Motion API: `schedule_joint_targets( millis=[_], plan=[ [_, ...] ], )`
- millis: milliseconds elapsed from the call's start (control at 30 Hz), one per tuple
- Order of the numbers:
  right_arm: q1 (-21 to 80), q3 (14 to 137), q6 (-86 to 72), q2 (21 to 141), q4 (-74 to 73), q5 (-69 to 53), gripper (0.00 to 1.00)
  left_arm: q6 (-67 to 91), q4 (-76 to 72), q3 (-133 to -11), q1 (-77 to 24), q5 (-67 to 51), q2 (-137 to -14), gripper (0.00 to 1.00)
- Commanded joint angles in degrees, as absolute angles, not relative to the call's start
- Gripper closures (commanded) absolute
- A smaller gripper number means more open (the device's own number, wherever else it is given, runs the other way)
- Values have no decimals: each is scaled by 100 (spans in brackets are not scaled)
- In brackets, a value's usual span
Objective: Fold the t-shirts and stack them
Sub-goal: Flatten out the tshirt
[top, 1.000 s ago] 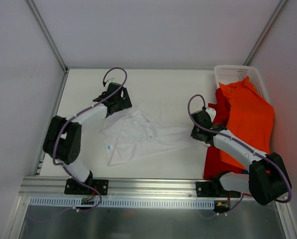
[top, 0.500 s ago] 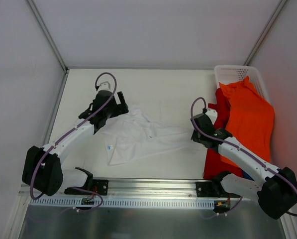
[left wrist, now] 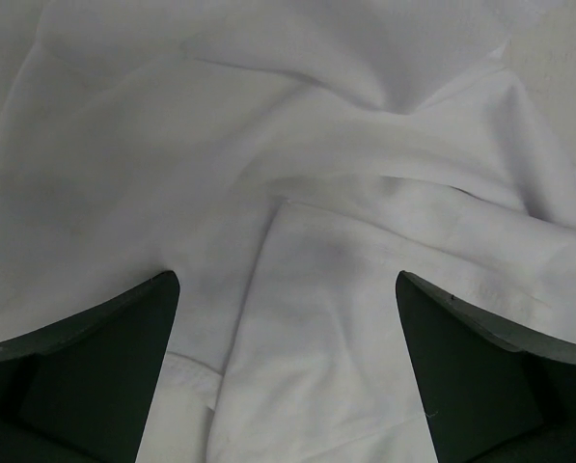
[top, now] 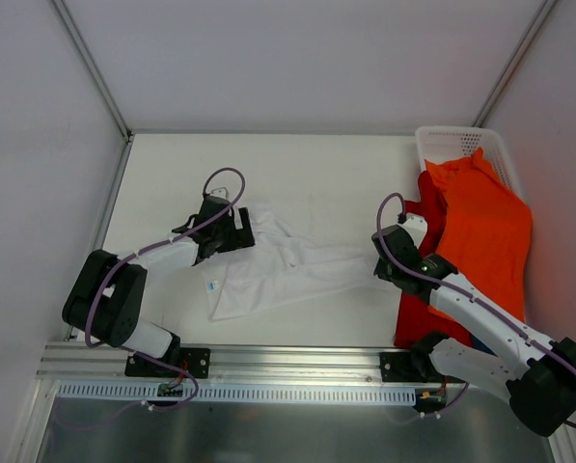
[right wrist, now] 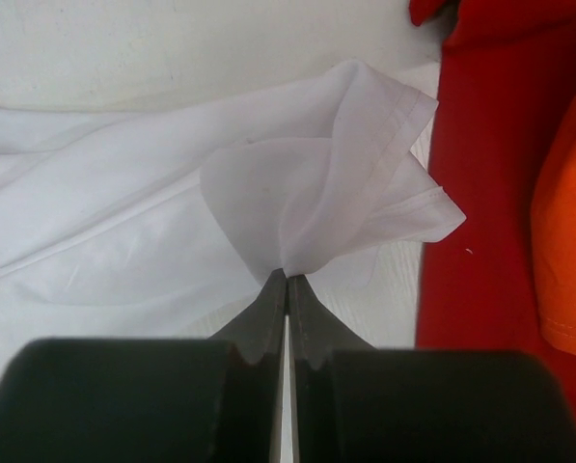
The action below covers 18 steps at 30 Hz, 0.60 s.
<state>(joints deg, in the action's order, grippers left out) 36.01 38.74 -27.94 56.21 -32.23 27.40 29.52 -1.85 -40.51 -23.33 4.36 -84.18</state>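
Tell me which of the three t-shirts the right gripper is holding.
The white t-shirt: the right gripper is shut on its edge. The red t-shirt and the orange t-shirt lie piled at the right, ungripped.

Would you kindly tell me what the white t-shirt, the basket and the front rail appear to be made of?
The white t-shirt: thin soft cloth, matte; it creases freely, has a stitched hem, and a single layer looks translucent.
The basket: probably white plastic; stiff open mesh walls.
The rail: bare metal, likely aluminium; silver-grey brushed sheen.
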Motion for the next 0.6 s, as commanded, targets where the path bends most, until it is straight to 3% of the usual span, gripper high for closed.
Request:
schedule_joint_targets(
  millis=[0,567],
  plan=[
    [3639,3832,-2927,5633,-3305,2900,100,2821,-571,-4139,-2399,211,-8525,4],
    [3639,3814,-2856,6108,-3041,2953,100,2690,-537,-4631,-2953,553,-8903,6]
  ],
)
